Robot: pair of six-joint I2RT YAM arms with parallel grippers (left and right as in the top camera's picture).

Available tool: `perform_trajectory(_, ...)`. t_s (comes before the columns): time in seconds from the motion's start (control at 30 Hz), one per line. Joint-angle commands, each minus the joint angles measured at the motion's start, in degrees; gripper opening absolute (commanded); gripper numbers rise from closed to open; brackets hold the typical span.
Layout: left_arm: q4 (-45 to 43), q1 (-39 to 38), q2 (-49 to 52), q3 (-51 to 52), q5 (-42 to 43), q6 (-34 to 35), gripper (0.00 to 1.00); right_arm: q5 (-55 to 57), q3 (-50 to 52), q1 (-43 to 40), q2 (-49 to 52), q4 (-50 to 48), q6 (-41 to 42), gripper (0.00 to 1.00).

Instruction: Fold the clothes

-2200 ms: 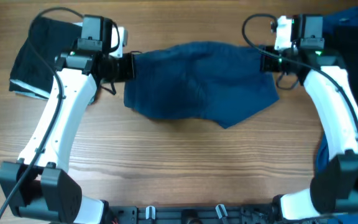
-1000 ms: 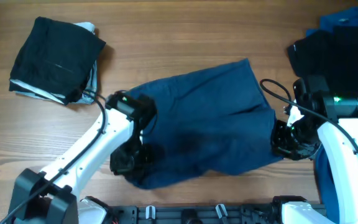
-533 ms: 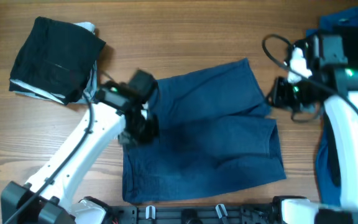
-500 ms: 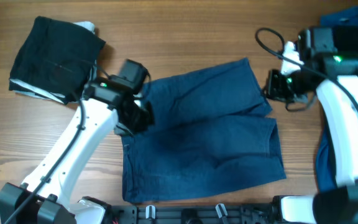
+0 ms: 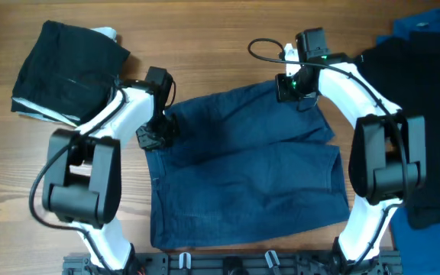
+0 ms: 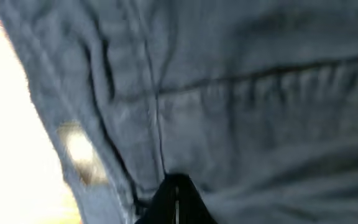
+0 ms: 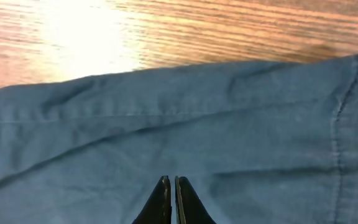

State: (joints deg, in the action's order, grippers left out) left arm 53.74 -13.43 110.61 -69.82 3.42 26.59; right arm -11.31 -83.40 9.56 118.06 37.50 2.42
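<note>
From overhead, I see both arms reaching in over the wooden table [image 5: 220,30], with the left gripper [image 5: 153,137] set on the left edge of the navy garment [image 5: 250,176] and the right gripper [image 5: 290,88] on its far edge near the corner; the cloth lies spread flat between the two grippers and runs from them toward the robot's base. The black folded garment [image 5: 67,69] sits well apart on the outer side of the left gripper, and another black garment [image 5: 434,114] lies to the outer side of the right gripper with a bright blue garment [image 5: 426,21] beyond it. From this height I cannot tell how either pair of jaws stands. On my left wrist camera the left gripper [image 6: 176,202] shows its fingertips pressed together, right against the navy garment [image 6: 241,93], whose stitched seams fill the view ahead; whether a pinch of cloth is caught between them I cannot tell. Bright table [image 6: 5,155] shows off to the gripper's left. On my right wrist camera the right gripper [image 7: 169,199] is fully closed with nothing visible between the tips, the navy garment [image 7: 197,137] lying under and ahead of it, its folded edge meeting bare table [image 7: 166,31] farther ahead
</note>
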Motion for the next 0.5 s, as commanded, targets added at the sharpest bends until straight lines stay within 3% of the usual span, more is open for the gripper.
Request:
perform_trajectory(0.0, -3.80, 0.22, 3.89, -0.24, -2.25, -1.09, 0.04, 1.70, -0.59, 0.02, 2.47, -1.03, -0.68, 0.04)
perform_trajectory(0.27, -15.63, 0.22, 7.69, -0.24, -5.66, -0.87, 0.04, 2.84, -0.59, 0.02, 11.17, -8.26, 1.07, 0.04)
perform_trajectory(0.47, -32.96, 0.66, 12.04, -0.24, -11.52, -2.91, 0.04, 10.23, -0.59, 0.00, 16.55, -24.41, 2.10, 0.04)
